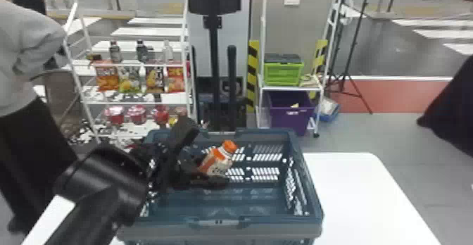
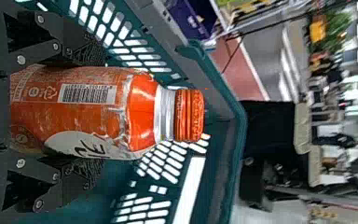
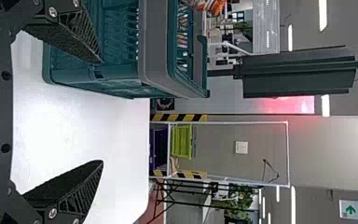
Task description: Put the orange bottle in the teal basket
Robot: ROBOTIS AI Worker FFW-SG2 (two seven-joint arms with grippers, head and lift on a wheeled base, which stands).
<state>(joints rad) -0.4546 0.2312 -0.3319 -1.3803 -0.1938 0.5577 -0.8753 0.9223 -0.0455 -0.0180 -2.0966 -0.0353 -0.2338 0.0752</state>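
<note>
In the head view my left gripper (image 1: 209, 156) is over the left part of the teal basket (image 1: 305, 177), with the orange bottle (image 1: 217, 161) between its fingers. The bottle leans, its orange cap up and to the right, around the height of the basket's rim. Seen from the left wrist, the left gripper (image 2: 98, 112) presses the orange bottle (image 2: 88, 109) from both sides, cap pointing away from it; the teal basket (image 2: 219, 154) lies beyond. In the right wrist view my right gripper (image 3: 100, 112) stands wide open beside the teal basket (image 3: 156, 51), nothing held.
The basket stands on a white table (image 1: 355, 191), which extends to its right. Behind it are a white rack (image 1: 137, 101) with snacks and drinks, a black stand (image 1: 214, 50), and a shelf with a green crate (image 1: 283, 74) and a purple bin (image 1: 290, 117).
</note>
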